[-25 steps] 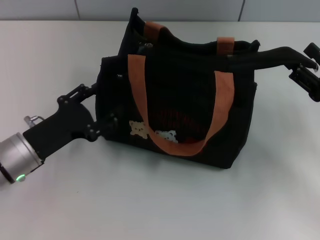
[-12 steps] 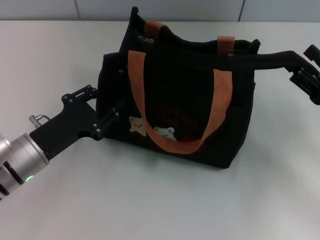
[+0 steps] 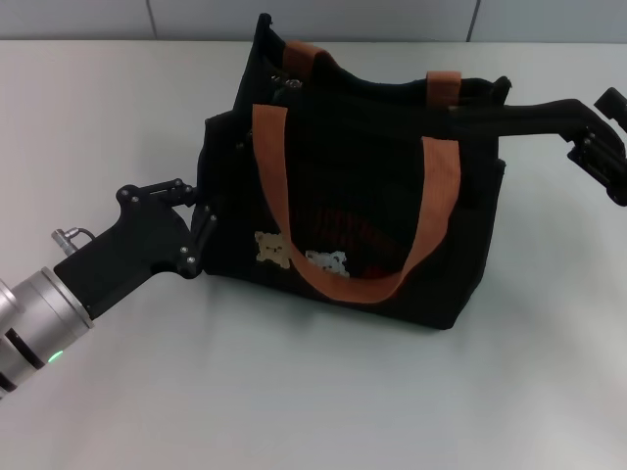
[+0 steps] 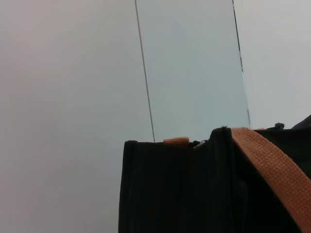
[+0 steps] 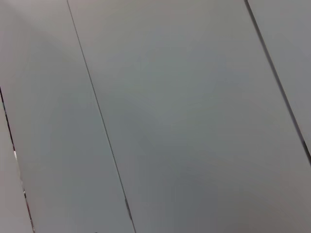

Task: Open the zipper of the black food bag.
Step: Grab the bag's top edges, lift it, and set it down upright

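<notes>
The black food bag (image 3: 362, 196) stands upright mid-table, its orange-brown handles (image 3: 269, 166) hanging down the near side above the bear patches (image 3: 294, 257). The zipper runs along the top edge, and a small silvery pull (image 3: 286, 86) shows near the far-left corner. My left gripper (image 3: 203, 215) is at the bag's left end, closing, with its fingertips at the end wall. My right gripper (image 3: 595, 118) reaches in from the right and is open around the end of a black strap, well right of the bag. The left wrist view shows the bag's end (image 4: 165, 194) and a strap (image 4: 272, 165). The right wrist view holds only grey panels.
The bag stands on a pale grey table (image 3: 294, 392). A panelled wall (image 3: 313, 18) runs along the table's back edge, just behind the bag. Nothing else stands on the table.
My left gripper has begun closing at the bag's left end, where its fingers earlier straddled the fabric. The bag's left side settled slightly. The right arm has hardly moved.
</notes>
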You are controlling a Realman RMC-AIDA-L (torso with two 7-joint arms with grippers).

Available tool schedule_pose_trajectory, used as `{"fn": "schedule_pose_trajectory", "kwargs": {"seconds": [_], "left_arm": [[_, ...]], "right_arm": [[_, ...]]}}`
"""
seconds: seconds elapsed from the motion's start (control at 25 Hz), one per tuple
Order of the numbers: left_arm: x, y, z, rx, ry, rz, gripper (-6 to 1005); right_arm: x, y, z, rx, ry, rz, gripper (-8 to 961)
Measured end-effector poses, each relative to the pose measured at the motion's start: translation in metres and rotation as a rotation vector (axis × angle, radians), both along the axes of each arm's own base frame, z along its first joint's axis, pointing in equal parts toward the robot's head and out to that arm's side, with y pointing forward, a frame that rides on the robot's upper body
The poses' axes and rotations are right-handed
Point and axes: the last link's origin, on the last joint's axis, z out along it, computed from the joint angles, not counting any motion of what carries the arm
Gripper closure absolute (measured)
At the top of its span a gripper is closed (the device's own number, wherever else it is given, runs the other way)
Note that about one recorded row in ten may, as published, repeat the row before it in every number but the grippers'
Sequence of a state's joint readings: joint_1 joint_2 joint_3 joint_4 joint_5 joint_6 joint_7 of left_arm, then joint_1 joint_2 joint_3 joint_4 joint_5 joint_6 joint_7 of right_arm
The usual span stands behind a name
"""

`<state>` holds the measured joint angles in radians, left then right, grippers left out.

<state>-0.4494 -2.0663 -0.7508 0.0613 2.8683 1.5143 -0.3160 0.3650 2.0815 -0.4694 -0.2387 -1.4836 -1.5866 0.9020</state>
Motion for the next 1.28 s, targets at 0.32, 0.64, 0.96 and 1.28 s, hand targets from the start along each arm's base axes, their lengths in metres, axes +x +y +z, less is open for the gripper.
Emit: {"fn": "schedule_pose_trajectory", "kwargs": {"seconds": [0.32, 0.64, 0.96, 1.28], "left_arm": [[0.009, -0.005, 0.003, 0.059, 0.006, -0.089, 873], [0.035, 0.001, 0.014, 0.174, 0.038, -0.313, 894], [0.066, 0.020, 0.018, 0.225, 0.063, -0.508, 900], [0.087, 0.022, 0.018, 0.264, 0.052, -0.645, 899]], "right_arm": [[-0.010, -0.011, 0.010, 0.042, 0.068, 0.088, 116], [-0.029, 0.001, 0.019, 0.113, 0.145, 0.155, 116], [-0.054, 0.048, -0.008, 0.018, 0.065, 0.123, 116], [-0.035, 0.016, -0.052, -0.204, -0.036, 0.075, 116]]}}
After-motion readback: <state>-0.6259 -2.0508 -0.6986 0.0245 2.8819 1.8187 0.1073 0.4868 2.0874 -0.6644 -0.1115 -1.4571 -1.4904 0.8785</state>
